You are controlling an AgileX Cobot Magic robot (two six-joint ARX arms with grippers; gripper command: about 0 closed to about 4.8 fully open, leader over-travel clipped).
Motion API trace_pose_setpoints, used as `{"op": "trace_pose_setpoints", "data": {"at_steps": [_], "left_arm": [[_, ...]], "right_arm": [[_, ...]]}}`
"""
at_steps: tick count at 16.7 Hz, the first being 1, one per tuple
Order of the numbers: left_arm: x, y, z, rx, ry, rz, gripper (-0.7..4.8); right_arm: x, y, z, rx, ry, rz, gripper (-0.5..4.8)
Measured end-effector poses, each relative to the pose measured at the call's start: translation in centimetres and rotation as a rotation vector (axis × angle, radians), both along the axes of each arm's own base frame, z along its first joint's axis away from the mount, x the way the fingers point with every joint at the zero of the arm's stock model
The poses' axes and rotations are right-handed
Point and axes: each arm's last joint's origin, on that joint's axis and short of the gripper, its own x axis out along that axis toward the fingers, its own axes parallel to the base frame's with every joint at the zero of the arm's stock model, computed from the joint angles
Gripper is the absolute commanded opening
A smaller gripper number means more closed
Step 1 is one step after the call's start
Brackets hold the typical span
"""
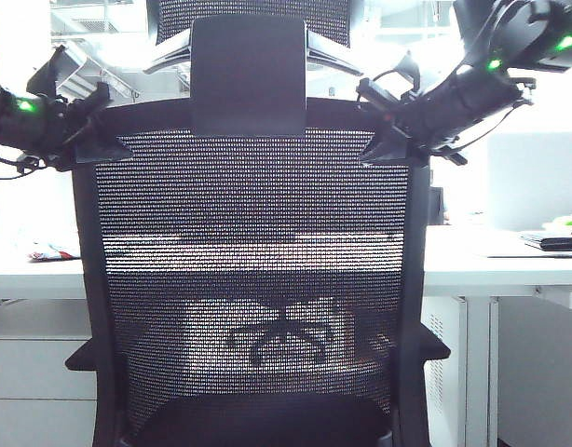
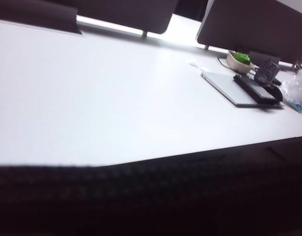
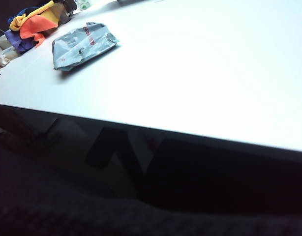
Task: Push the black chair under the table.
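Pushing looks underway: the left gripper (image 1: 107, 149) and right gripper (image 1: 387, 149), grip state unreadable, press the black chair's (image 1: 249, 279) upper corners, needing an even shove toward the table (image 2: 116, 98) just ahead.

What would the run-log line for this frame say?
stage: pushing | black chair: facing table, seat not visibly under | left gripper: top-left backrest corner | right gripper: top-right corner | jaws: unclear

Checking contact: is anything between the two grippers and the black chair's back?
Nothing shows: in the exterior view the left gripper and right gripper sit against the black chair frame.
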Motion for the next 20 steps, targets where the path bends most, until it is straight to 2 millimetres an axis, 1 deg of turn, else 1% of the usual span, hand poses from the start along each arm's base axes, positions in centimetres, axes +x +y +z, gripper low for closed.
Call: {"op": "trace_pose_setpoints", "data": {"at_steps": [2,5,9,12,17,20], "left_arm": [[0.5,0.0,-0.3,0.002,-0.017,0.001,-0.06],[2.1,-0.1,-0.9,0.001,-0.017,-0.01,-0.06],[4.3,-0.1,-0.7,-0.003,-0.012,-0.026,-0.06],[5.3,-0.1,-0.6,-0.002,-0.018,-0.019,-0.06],[6.3,-0.3,-0.9,0.0,-0.033,-0.031,-0.06],[7.5,-0.5,-0.7,0.0,-0.033,-0.041,-0.06]], "right_arm": [[0.5,0.1,0.1,-0.004,-0.004,0.0,-0.06],[1.5,0.4,0.0,-0.009,-0.01,0.004,-0.05],[2.7,0.5,-0.3,-0.009,-0.028,-0.009,-0.05],[3.2,0.0,-0.4,-0.008,-0.037,-0.017,-0.05],[5.0,-0.5,-0.3,-0.001,-0.039,-0.012,-0.05],[5.9,-0.8,-0.4,0.002,-0.05,-0.022,-0.06]]}}
